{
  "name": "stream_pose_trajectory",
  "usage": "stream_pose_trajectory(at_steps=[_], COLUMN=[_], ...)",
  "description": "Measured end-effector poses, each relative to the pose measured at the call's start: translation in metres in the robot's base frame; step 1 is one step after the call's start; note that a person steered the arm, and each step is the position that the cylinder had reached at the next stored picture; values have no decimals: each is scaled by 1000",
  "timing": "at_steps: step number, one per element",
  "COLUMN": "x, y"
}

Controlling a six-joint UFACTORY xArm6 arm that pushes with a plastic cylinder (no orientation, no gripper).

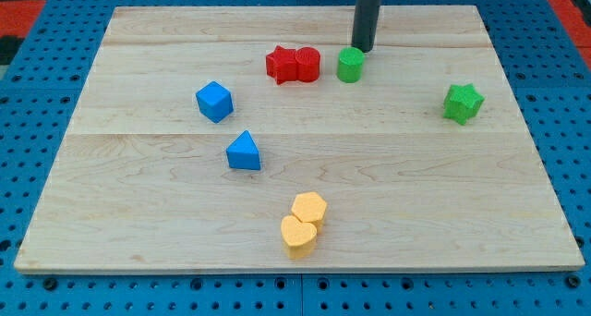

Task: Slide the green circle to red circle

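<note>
Near view's top: my tip just behind green circle; red circle beside, left.

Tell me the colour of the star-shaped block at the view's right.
Green star-shaped block; the camera view shows it.

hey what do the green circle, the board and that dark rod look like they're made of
Green circle: probably moulded plastic, going by its uniform saturated colour and soft sheen. Board: pale wood, unvarnished or matte, with visible grain and plank seams. Rod: dark and smooth, perhaps plastic or coated metal, can't tell which; my tip sits just above and right of the green circle.
</note>
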State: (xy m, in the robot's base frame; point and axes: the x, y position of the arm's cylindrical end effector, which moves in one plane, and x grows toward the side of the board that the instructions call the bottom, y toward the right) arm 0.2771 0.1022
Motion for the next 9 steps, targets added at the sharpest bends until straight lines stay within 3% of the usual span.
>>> stream_pose_trajectory(at_steps=[1, 3, 5, 7, 9], x=[-6, 46, 70, 56, 61], y=[32, 58, 3, 15, -18])
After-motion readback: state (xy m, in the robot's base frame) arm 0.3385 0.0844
